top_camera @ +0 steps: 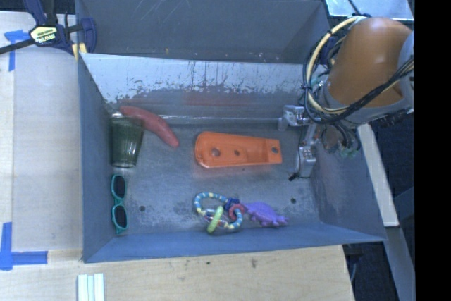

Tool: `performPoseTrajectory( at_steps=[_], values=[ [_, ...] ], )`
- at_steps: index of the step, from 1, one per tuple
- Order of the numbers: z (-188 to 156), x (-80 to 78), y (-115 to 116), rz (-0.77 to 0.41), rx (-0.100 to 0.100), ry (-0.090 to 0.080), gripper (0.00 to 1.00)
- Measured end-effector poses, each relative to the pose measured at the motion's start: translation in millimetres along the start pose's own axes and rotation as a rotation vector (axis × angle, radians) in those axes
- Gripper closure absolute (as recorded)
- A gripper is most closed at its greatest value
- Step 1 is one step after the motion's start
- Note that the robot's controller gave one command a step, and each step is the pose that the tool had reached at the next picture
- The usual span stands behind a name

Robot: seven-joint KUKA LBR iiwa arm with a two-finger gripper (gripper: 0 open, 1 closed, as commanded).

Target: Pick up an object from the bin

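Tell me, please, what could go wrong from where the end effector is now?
1. The end effector hangs close to the bin's right wall; going down there might scrape it.
2. The flat orange piece with holes, the nearest thing, lies beside it, not under it, so a grasp here would likely catch nothing.

No legible text, label, number or sign on the bin (204,25) or its contents.

Right of frame: rounded glossy orange cover (366,60) over the wrist, yellow and black cables (320,91) looped round its left edge, grey metal gripper (304,169) underneath.
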State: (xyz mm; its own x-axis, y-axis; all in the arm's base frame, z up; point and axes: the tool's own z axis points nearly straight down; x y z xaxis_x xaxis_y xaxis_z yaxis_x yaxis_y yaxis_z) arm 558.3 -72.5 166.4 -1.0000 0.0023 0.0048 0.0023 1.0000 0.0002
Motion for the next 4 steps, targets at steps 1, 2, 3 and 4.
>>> performPoseTrajectory(
  at_steps=[1, 2, 3, 4],
  values=[
    [-5, -1.7, 0, -0.002, 0.001, -0.008, 0.00],
    [34, -34.5, 38, -0.039, 0.004, -0.017, 0.00],
    [92, -34.2, 30, -0.169, 0.002, -0.013, 1.00],
    [92, -34.2, 30, -0.169, 0.002, -0.013, 1.00]
  ],
)
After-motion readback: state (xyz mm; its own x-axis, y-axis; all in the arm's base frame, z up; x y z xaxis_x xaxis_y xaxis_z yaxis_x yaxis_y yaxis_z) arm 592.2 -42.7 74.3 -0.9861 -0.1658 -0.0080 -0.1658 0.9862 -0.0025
